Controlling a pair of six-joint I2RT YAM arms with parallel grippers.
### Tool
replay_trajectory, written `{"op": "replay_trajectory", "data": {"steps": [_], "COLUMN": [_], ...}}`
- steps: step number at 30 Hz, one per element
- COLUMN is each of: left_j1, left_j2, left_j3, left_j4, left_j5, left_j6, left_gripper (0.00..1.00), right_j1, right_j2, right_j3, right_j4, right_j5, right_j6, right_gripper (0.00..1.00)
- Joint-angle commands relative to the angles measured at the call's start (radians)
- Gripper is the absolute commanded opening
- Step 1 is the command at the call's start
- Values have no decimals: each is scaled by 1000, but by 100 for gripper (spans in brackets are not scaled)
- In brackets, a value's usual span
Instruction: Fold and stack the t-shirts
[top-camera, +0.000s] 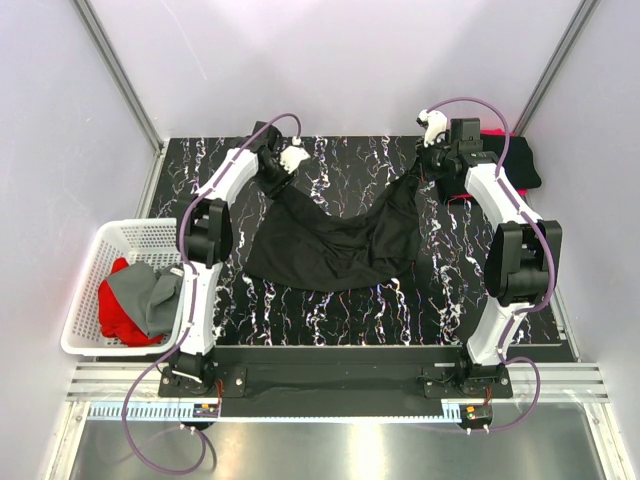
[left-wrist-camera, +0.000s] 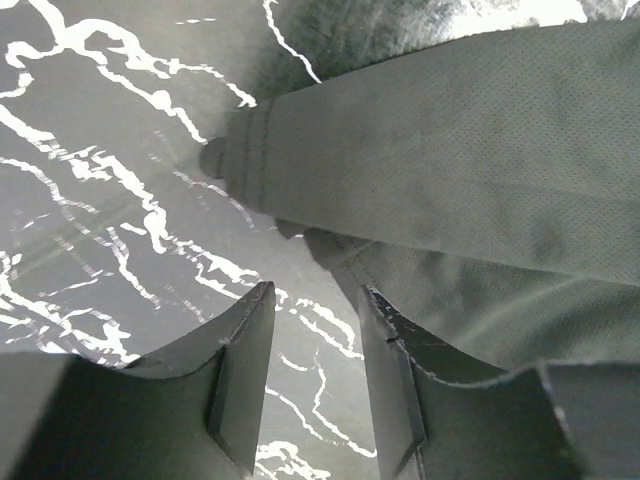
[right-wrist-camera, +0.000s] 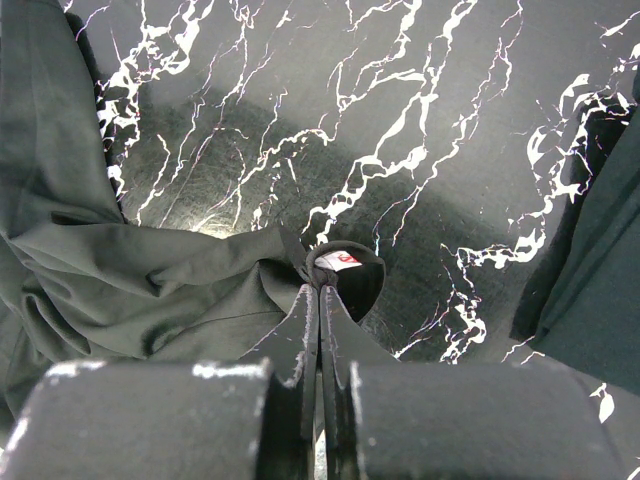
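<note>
1. Fingers of the left gripper stand spread. In the left wrist view only the black marble-patterned table top with white veins shows in the gap between them.
2. Fingers of the right gripper are pressed together, pinching an edge of the black short-sleeved cloth t-shirt just beside a small white label with red print.
3. A stitched hem of the black short-sleeved cloth t-shirt lies against the outer face of the left gripper's finger on the right of that view.
4. From above, this shirt sags between the two grippers, which both sit near the table's far edge. Its lower middle part rests on the table top.
5. White slatted plastic basket, standing off the table's left edge beside the left arm, holds a red cloth garment and a grey cloth garment, touching each other.
6. Folded black cloth pile with red cloth beneath lies at the far right corner, behind the right arm.
</note>
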Motion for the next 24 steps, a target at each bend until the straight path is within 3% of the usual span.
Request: {"op": "replay_trajectory", "data": {"steps": [1,14,24], "left_j1": [-10,-24,-24], "left_j2": [24,79,105], "left_j3": [52,121,123], "left_j4": [-24,-47,-65], "left_j5": [30,25,18], "left_j6": [26,40,58], "left_gripper": [43,43,38], "right_j1": [1,3,3], "right_j2": [-13,0,-9], "right_j3": [27,35,25], "right_j4": [36,36,38], "right_j5": [8,11,24], "right_j6": [-2,-4,-15], "right_gripper": [0,0,0]}}
